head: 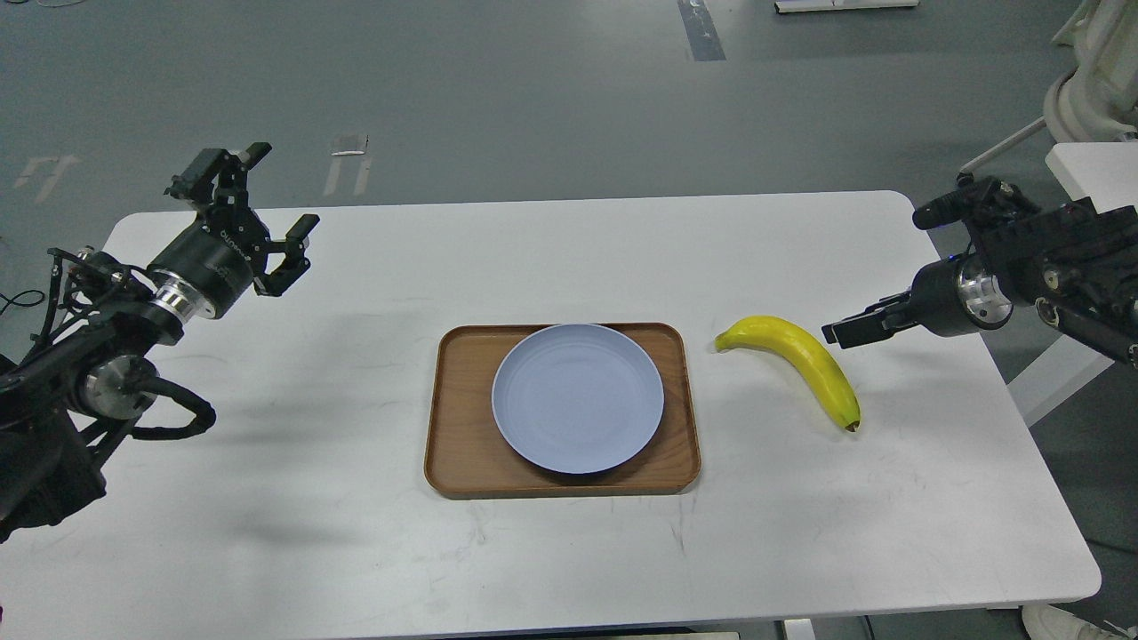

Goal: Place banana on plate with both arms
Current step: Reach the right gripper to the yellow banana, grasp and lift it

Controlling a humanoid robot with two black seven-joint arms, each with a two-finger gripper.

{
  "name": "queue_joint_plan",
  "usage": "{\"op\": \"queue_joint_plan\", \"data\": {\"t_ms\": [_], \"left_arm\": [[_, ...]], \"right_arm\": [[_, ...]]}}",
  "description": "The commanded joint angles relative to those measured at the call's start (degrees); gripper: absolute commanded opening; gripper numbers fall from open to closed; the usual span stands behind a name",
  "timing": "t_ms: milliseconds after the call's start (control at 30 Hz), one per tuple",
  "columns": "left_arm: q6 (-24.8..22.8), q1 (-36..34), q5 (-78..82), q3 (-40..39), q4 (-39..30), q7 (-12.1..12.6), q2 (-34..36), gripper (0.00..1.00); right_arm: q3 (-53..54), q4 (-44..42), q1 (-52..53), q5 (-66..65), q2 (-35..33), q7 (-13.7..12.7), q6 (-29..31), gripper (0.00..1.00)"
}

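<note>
Near the middle of the white rectangular table [356, 551], slightly toward its front edge, lies a rectangular brown wooden tray [462, 444] with rounded corners; on that tray rests the round, shallow, pale blue-lavender plate [578, 397], which covers most of the tray's right and centre and leaves a strip of wood bare along the left side; nothing lies on the plate. Just right of the tray, apart from it and flat on the table, sits the single curved bright yellow banana [800, 356]; its greenish stem tip points toward the tray's far right corner, and its small dark end points toward the table's front right corner; neither claw touches it. Over the table's right edge the right black two-finger gripper [845, 331] reaches in on its black arm with a silver wrist ring; its tip hangs close beside the banana's upper curve, seen nearly edge-on and dark, so I cannot tell whether its fingers are spread or pressed together. Toward the table's far left corner the left black two-finger gripper [276, 191] is raised above the surface, well apart from tray and banana; its two fingers stand spread wide with nothing between them; looped black cable hangs below its arm.
</note>
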Motion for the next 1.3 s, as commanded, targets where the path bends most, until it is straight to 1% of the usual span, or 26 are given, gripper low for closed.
{"op": "queue_joint_plan", "data": {"t_ms": [0, 67, 167, 233, 333, 367, 400, 433, 467, 567, 633, 667, 767, 967, 1067, 1133, 1200, 1267], "left_arm": [[0.01, 0.02, 0.0, -0.26, 0.0, 0.0, -0.22, 1.0], [0.01, -0.07, 0.0, -0.26, 0.0, 0.0, -0.22, 1.0], [0.01, -0.07, 0.0, -0.35, 0.0, 0.0, -0.22, 1.0], [0.01, -0.07, 0.0, -0.35, 0.0, 0.0, -0.22, 1.0], [0.01, -0.07, 0.0, -0.35, -0.09, 0.0, -0.05, 1.0], [0.01, -0.07, 0.0, -0.35, -0.09, 0.0, 0.04, 1.0], [0.01, -0.07, 0.0, -0.35, -0.01, 0.0, 0.04, 1.0], [0.01, -0.07, 0.0, -0.26, -0.09, 0.0, 0.04, 1.0], [0.01, -0.07, 0.0, -0.26, -0.09, 0.0, 0.04, 1.0], [0.01, -0.07, 0.0, -0.35, -0.09, 0.0, 0.04, 1.0], [0.01, -0.07, 0.0, -0.44, -0.09, 0.0, 0.04, 1.0], [0.01, -0.15, 0.0, -0.44, -0.09, 0.0, -0.05, 1.0], [0.01, -0.15, 0.0, -0.44, -0.09, 0.0, -0.05, 1.0], [0.01, -0.33, 0.0, -0.53, -0.09, 0.0, 0.04, 1.0], [0.01, -0.59, 0.0, -0.53, -0.09, 0.0, 0.04, 1.0], [0.01, -0.68, 0.0, -0.53, -0.09, 0.0, 0.04, 1.0], [0.01, -0.68, 0.0, -0.53, -0.09, 0.0, 0.04, 1.0], [0.01, -0.77, 0.0, -0.53, -0.09, 0.0, 0.22, 1.0]], "right_arm": [[-1.63, -1.59, -0.92, -0.05, 3.05, -0.01, -1.32, 1.0], [-1.9, -2.47, -1.27, -0.05, 4.02, -0.01, -2.2, 0.99], [-1.99, -5.45, -3.38, -0.05, 7.18, -0.01, -5.36, 0.97], [-1.99, -5.99, -4.17, 0.04, 8.07, -0.01, -5.81, 0.93], [-1.99, -6.25, -4.62, 0.12, 8.24, -0.01, -5.81, 0.85], [-1.99, -6.25, -4.7, 0.12, 8.33, -0.01, -5.81, 0.74], [-1.99, -6.25, -4.88, 0.12, 8.33, -0.01, -5.81, 0.68], [-2.08, -6.25, -5.14, 0.12, 8.33, -0.01, -6.16, 0.54], [-1.99, -6.17, -5.32, 0.12, 8.33, -0.01, -6.16, 0.37], [-1.99, -5.9, -5.32, 0.12, 8.25, -0.01, -6.25, 0.16], [-2.08, -5.82, -5.32, 0.12, 7.98, -0.01, -6.25, 0.14], [-2.08, -5.73, -5.23, 0.21, 7.81, -0.01, -6.25, 0.09], [-1.99, -5.46, -4.8, 0.3, 7.19, -0.01, -6.25, 0.05], [-1.81, -2.91, 0.83, 0.3, 3.67, -0.01, -6.25, 0.05], [-1.64, 1.12, 6.09, 0.48, 1.22, -0.01, -6.25, 0.06], [-1.64, 4.28, 10.04, 1.0, 1.3, -0.01, -6.25, 0.06], [-1.55, 5.77, 11.37, 1.18, 1.74, -0.01, -6.16, 0.07], [-1.64, 6.93, 13.22, 1.27, 3.84, -0.01, -5.81, 0.07]]}}
